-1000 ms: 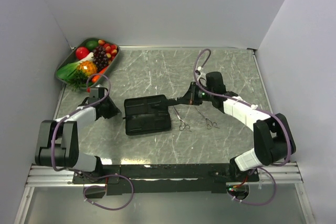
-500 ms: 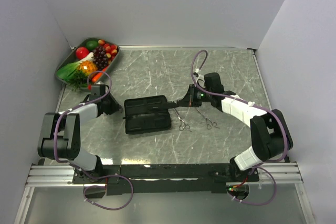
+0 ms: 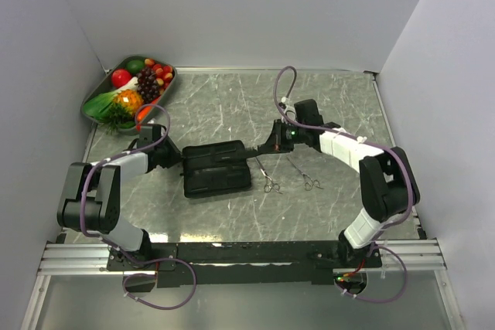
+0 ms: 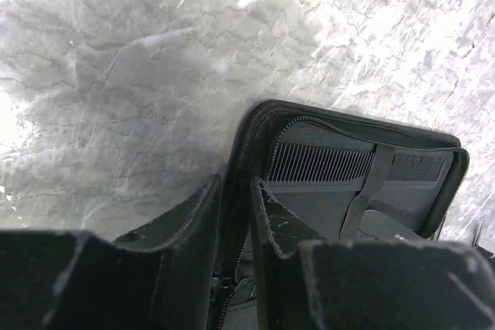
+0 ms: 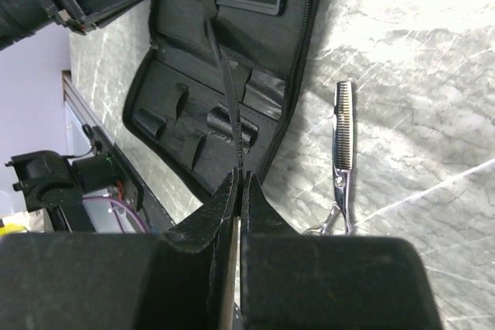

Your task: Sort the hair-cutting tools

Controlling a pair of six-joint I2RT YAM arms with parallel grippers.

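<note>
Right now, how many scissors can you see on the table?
2 scissors, both on the table right of the open case: one just off its near right corner, the other farther right. The case's pockets could hide more.

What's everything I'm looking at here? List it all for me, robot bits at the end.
table: one, grey marbled, under everything
tray: one, metal, far left corner
fruit and vegetables: a pile, red, green, orange, purple, in the tray
case: one, black, lying open mid-table
scissors: two, silver, on the table right of the case
strapped comb: one, black, inside the case
held comb: one, black, slim, over the case
left gripper: one, black, part open at the case's edge
right gripper: one, black, closed on the held comb
</note>
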